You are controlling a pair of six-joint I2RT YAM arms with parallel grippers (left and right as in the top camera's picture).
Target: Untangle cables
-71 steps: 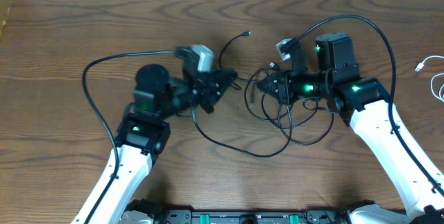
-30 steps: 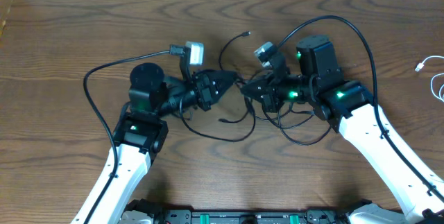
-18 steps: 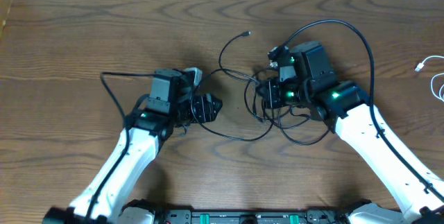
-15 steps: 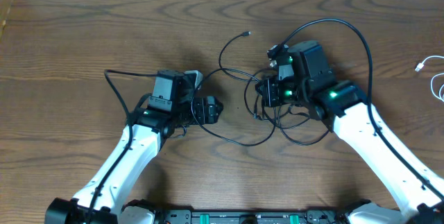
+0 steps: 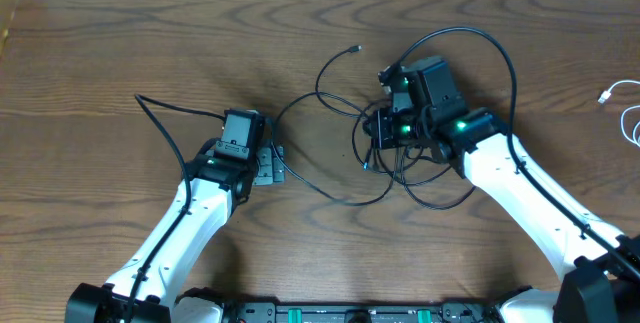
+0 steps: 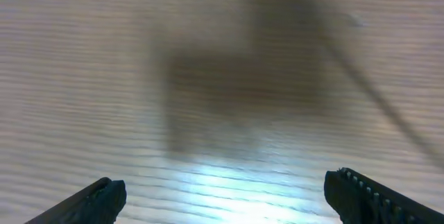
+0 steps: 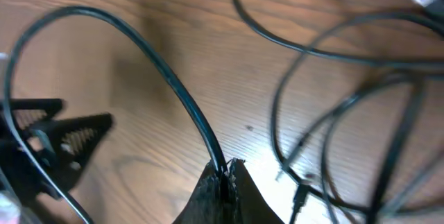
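Right claw (image 7: 225, 182): pressed together, pinching a held black cable (image 7: 83, 9) between the fingertips.
Right claw, position: seen from overhead (image 5: 372, 135), it sits well above the bench (image 5: 100, 43) at the left edge of the tangle, right of centre.
Held black cable, course: in the right wrist view it rises out of the tips, arcs up and to the left, then drops along the left edge.
Tangle of black cables (image 5: 415, 168): several thin loops overlap on the bench, below and beside the right claw. The wrist view (image 7: 326, 134) shows them crossing just to the claw's right.
Loose end: one thin black strand runs up from the tangle to a small plug (image 5: 357, 50) lying on bare wood.
Wide loop: another strand sweeps left from the tangle toward the left claw, then curves back along the bottom.
Left claw (image 6: 225, 180): spread wide, with nothing between the two fingers (image 6: 104, 197) and only blurred wood below.
Left claw, position: overhead (image 5: 270, 166), it is just beside the left bend of the wide loop. Whether they touch cannot be told.
White cable (image 5: 607, 94): lies at the bench's right edge, well apart from the tangle and both claws.
Thick arm lead (image 5: 470, 31): arches over the right arm and is no part of the tangle.
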